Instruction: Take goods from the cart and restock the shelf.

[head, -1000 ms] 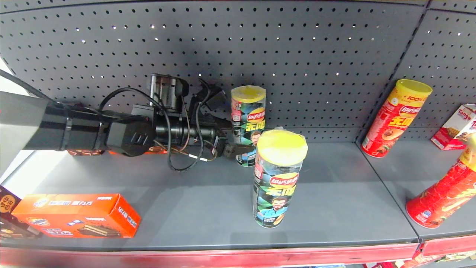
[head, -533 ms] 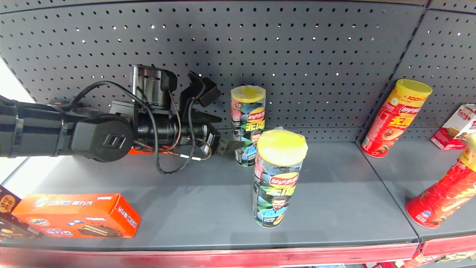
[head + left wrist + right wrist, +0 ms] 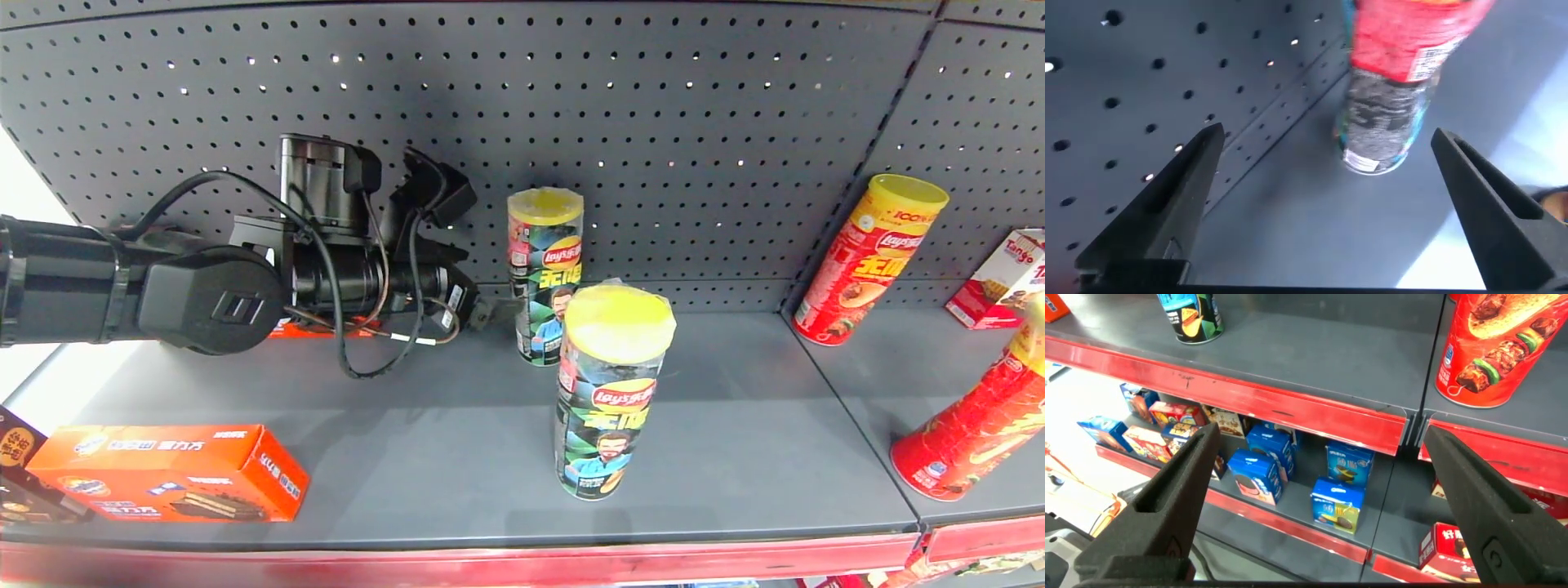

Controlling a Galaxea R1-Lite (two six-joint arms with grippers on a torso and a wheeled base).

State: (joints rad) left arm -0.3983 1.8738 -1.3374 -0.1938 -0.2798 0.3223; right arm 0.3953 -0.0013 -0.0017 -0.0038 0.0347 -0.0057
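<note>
The rear chip can (image 3: 544,273) stood upright just before the pegboard (image 3: 653,122); it was likely a light, stiff cardboard tube, smooth-skinned and easy to topple, best taken around its mid-body rather than the soft lid; the left gripper (image 3: 482,282) hung beside it along the pegboard, jaws wide apart and empty; the right gripper (image 3: 1323,437) gaped empty too.

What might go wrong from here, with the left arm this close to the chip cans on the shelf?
1. The left gripper is open, with the rear can standing close ahead of its fingers. A sideways swing on pulling out may clip and tip that tall can.
2. The front can stands near the rear one, so a toppled rear can may knock it toward the shelf edge.
</note>
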